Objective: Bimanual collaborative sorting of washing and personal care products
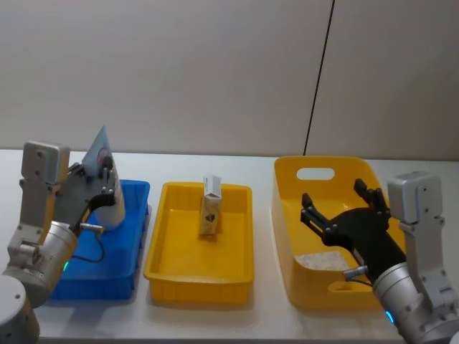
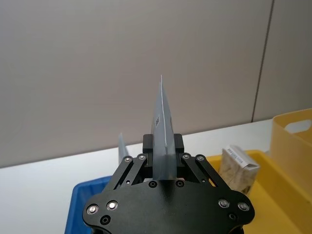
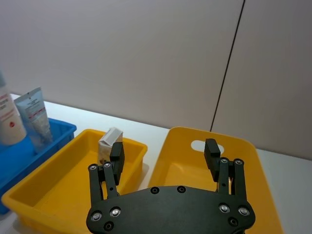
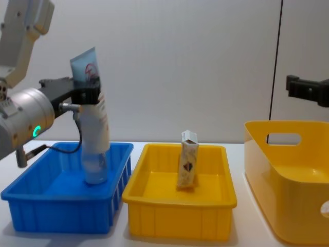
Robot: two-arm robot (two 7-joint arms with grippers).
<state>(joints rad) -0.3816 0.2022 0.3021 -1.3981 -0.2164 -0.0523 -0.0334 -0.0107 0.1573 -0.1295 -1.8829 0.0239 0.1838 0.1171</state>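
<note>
While the right gripper (image 1: 333,198) hangs, fingers spread, over the deep yellow plastic bin (image 4: 293,206), the left gripper (image 4: 86,95) clamps a pale blue-white squeeze tube (image 4: 96,129) upright above the blue plastic crate (image 4: 61,216).

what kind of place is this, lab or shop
Most likely a robot lab or test bench: a white table against a plain wall, a blue crate, yellow tray and yellow bin in a row, the left tool gripping a squeeze tube, the right tool open above the bin.

Nothing legible here.
The tube (image 4: 96,126) in my left gripper (image 4: 86,95) carries a red logo; its lettering is unreadable.
</note>
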